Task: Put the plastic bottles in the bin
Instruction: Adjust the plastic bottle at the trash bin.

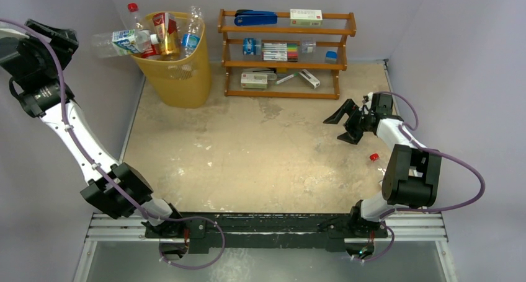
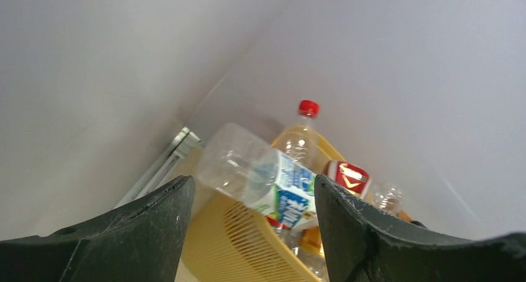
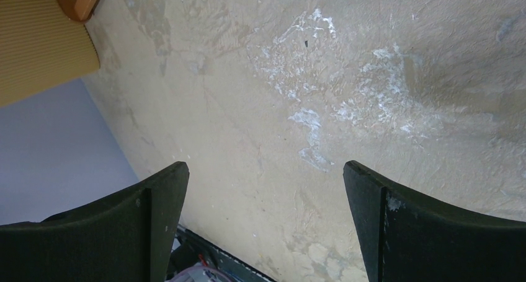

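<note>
Beige table [image 1: 248, 152], scuffed, with white patches; black rail [image 1: 260, 223] with both arm bases at the near edge.

Right gripper [image 1: 341, 126]: low over bare table on the right side. Fingers [image 3: 155, 214] spread wide, nothing between them. Clear bottle with a red cap [image 1: 374, 157] lies on the table just nearer than it, beside the right arm.

Left arm reaches up to the far-left corner. Left gripper [image 2: 252, 189]: fingers [image 2: 155, 220] spread, pinching nothing. It faces the bin from the left and is clear of it.

Bin [image 1: 180, 83]: yellow-orange, far-left corner of the table, upright, filled past the rim.
- Clear bottle [image 1: 121, 41] lies across the left rim, base sticking out toward the left gripper and apart from its fingers. Label white, blue and green; lettering too blurred to read.
- Red-capped bottle [image 1: 133, 10], pale amber, stands up at the far-left rim.
- Red-label bottle [image 1: 162, 26]: white and yellow chevron mark in the left wrist view, no legible brand.
- Blue-label bottle [image 1: 191, 39], clear, on the right side of the bin; text unreadable.

Rack [image 1: 285, 62], wooden, right of the bin against the far wall: stapler [image 1: 255, 17] and white box [image 1: 306, 17] on top, pens [image 1: 282, 51] in the middle. Box print too small to read.
</note>
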You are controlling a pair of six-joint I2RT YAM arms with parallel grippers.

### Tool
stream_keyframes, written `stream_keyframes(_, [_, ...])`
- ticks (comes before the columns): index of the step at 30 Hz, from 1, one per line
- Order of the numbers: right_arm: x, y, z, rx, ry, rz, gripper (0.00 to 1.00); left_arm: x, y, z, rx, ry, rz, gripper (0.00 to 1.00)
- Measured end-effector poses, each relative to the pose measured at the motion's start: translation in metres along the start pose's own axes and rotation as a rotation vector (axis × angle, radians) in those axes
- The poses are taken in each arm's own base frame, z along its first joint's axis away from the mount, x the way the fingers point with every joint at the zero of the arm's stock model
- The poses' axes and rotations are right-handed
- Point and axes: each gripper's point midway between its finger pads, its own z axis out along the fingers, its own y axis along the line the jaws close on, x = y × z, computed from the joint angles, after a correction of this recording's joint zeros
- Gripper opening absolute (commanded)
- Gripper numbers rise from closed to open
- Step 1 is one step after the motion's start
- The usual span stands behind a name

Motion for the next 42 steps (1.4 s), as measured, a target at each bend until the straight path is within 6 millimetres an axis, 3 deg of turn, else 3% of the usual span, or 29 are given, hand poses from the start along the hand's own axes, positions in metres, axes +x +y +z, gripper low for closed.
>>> stream_keyframes(4, [0.000,0.001,0.000,-0.006,0.001,-0.002,0.97,0.007,0.025,-0.003,-0.060,-0.013,-0.021,0.70])
stream_keyframes(10, [0.001,0.004,0.000,-0.021,0.009,-0.003,0.97,0.034,0.038,0.016,0.029,-0.034,-0.128,0.70])
stream_keyframes(13, [0.002,0.004,0.000,-0.023,0.011,-0.003,0.98,0.033,0.040,0.024,0.075,-0.074,-0.152,0.70])
stream_keyframes(25, [0.000,0.005,0.001,-0.027,0.019,-0.002,0.97,0.013,0.019,0.050,0.308,-0.255,-0.192,0.71])
stream_keyframes(27, [-0.003,0.006,0.003,-0.028,0.017,-0.003,0.98,0.020,0.014,0.058,0.333,-0.241,-0.210,0.70])
stream_keyframes(35, [-0.007,0.011,0.002,-0.042,0.013,-0.015,0.97,0.090,0.002,0.107,0.382,-0.096,-0.307,0.70])
stream_keyframes(42, [-0.007,0.011,0.002,-0.045,0.016,-0.015,0.98,0.093,-0.021,0.109,0.431,-0.093,-0.325,0.70])
